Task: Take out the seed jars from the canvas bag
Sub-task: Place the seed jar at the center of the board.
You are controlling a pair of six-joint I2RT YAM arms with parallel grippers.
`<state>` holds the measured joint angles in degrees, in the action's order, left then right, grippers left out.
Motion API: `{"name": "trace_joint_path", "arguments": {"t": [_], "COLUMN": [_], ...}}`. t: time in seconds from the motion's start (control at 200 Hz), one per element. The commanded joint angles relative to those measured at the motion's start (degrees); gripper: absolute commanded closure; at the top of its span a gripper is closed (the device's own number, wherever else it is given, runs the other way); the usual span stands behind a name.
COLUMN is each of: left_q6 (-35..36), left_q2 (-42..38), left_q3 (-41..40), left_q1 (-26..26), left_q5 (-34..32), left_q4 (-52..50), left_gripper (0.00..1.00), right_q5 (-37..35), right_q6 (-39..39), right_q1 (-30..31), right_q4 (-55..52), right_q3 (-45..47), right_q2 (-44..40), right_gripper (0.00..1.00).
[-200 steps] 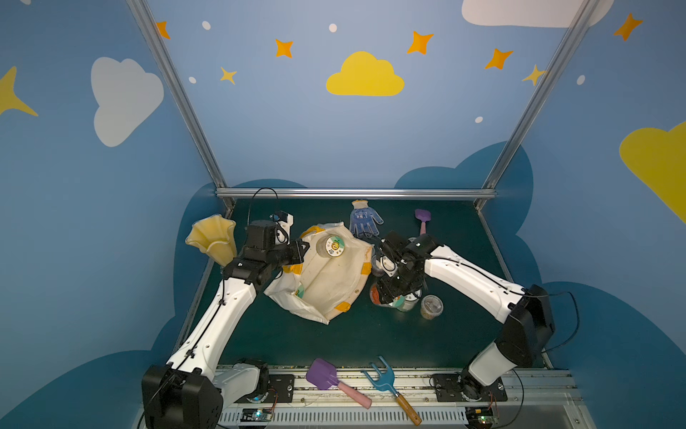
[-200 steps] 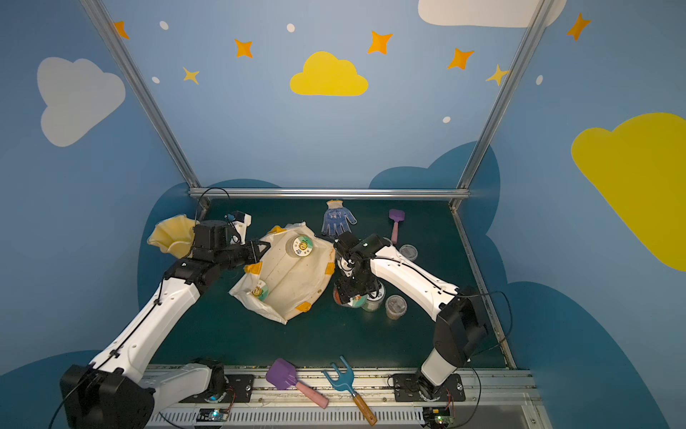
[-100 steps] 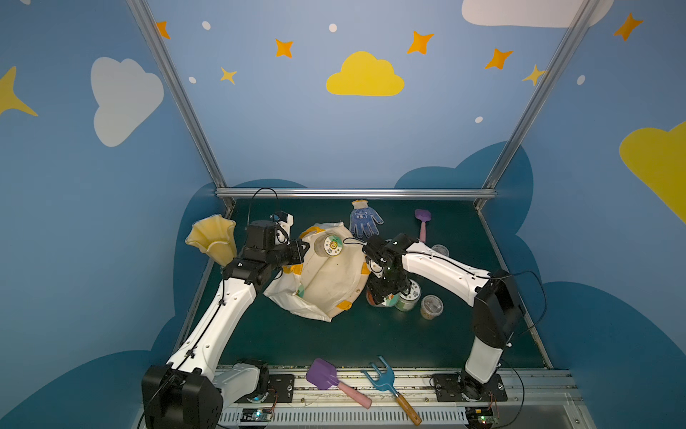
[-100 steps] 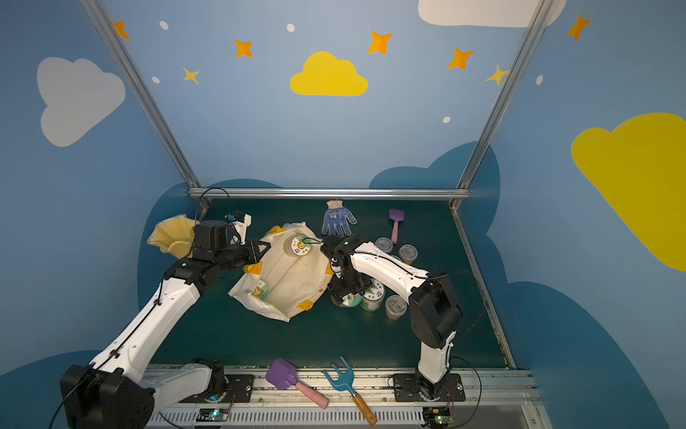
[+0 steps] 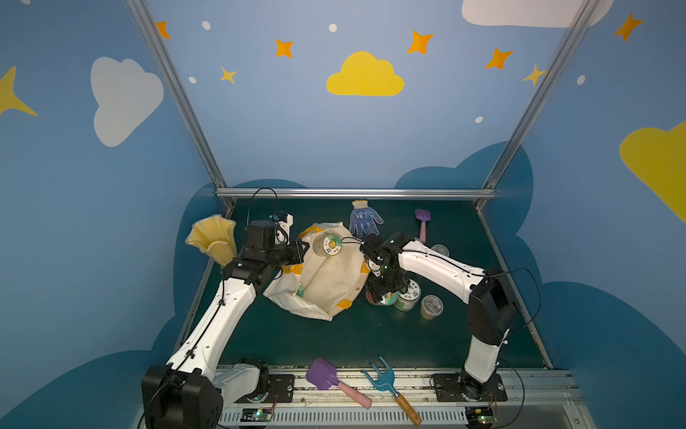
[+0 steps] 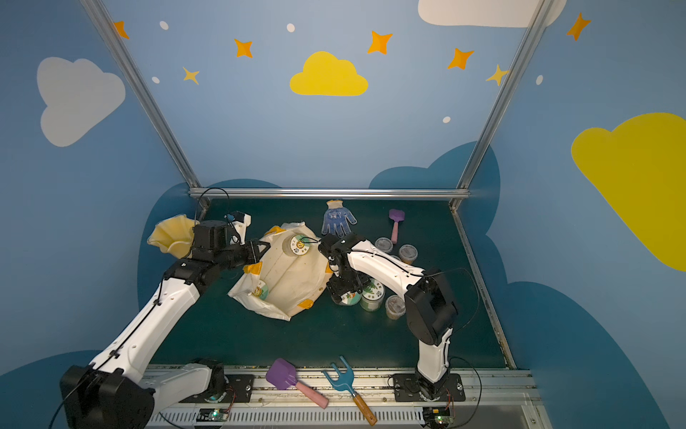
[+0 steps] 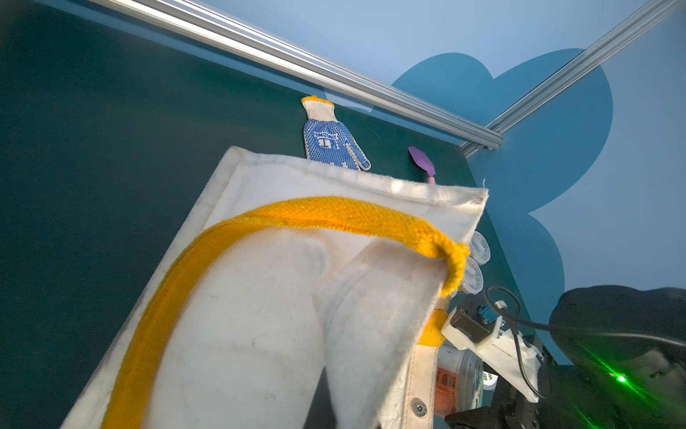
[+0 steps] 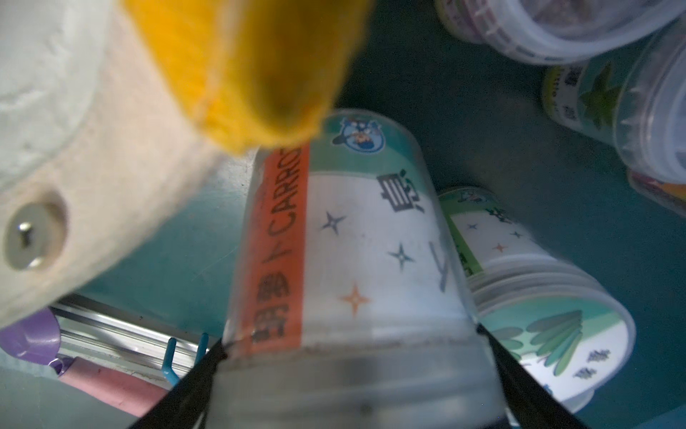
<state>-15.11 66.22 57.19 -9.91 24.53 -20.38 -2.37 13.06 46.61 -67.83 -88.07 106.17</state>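
- Right pincer [image 8: 352, 340] clamps a jar [image 8: 345, 223] standing on the surface [image 5: 371, 341] just beside the bag [image 5: 326, 282].
- Left pincer [image 5: 301, 249] is pinched together on the bag's rim, well apart from that jar.

Blue dotted glove [image 5: 363, 222] at the table's [image 5: 289, 341] far edge — a small purple spade [image 5: 422, 219] near it, yellow ruffled vase [image 5: 213, 239], purple scoop [image 5: 323, 373] and blue fork [image 5: 382, 377] well apart from it.

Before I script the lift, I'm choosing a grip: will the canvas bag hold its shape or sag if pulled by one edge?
Likely floppy: the canvas bag slumps and creases where the left gripper pinches its edge. The bag itself is probably light, being just cloth. The lidded jar at its far end may roll as the cloth shifts.
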Motion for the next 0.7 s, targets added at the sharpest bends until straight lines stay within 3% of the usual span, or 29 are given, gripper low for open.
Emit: {"name": "trace_joint_path", "arguments": {"t": [0.0,0.696], "left_q6": [0.38,0.65], "left_q2": [-1.69,-2.80], "left_q3": [-0.50,-0.68], "left_q1": [0.02,-0.02], "left_q5": [0.25,-1.26], "left_q4": [0.25,-0.25], "left_gripper": [0.93,0.93], "right_q5": [-0.45,-1.63], "right_q6": [0.20,-0.20], "right_q1": [-0.34,0.40], "right_q4": [2.18,-0.23], "right_q3": [0.79,-3.42], "right_q2": [3.12,7.70], "right_gripper": [0.23,0.22]}}
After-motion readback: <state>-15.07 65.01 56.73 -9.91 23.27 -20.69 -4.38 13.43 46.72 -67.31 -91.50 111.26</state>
